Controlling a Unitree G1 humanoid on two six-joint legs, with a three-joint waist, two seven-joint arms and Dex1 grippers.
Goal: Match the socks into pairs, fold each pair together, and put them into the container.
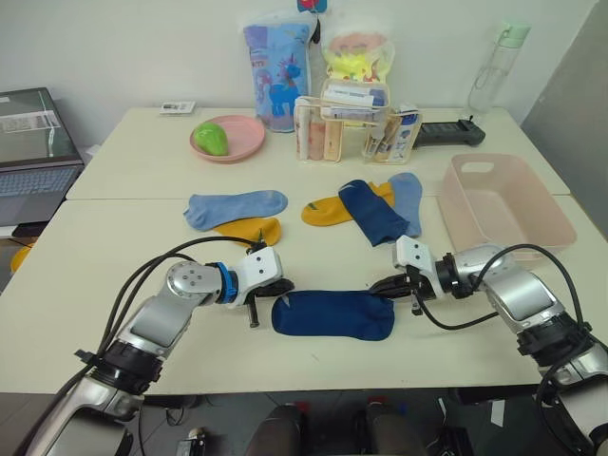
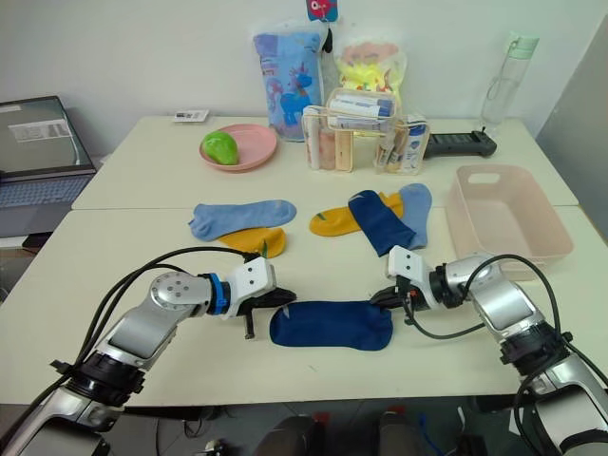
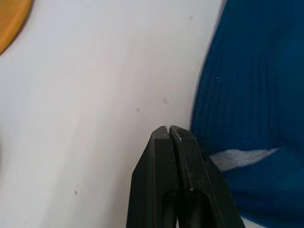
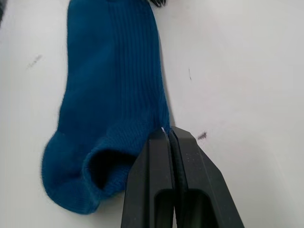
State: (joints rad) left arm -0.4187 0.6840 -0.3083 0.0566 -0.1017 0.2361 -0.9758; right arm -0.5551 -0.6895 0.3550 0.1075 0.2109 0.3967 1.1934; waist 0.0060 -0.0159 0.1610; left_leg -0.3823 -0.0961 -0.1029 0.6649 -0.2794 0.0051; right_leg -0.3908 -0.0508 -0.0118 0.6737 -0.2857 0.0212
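Down low in the middle of the frame, the right gripper is closed, pinching the edge of a navy sock. The left gripper is closed on nothing, just beside its other end. The pink container sits at the right.

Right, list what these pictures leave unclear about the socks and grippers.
- Head views: much of one yellow sock lies under the light blue sock.
- Head views: the second navy sock covers parts of the other yellow and light blue socks.
- Right wrist view: whether the right gripper pinches the near navy sock or merely touches its edge.
- Left wrist view: that sock is cut off by the frame edge.
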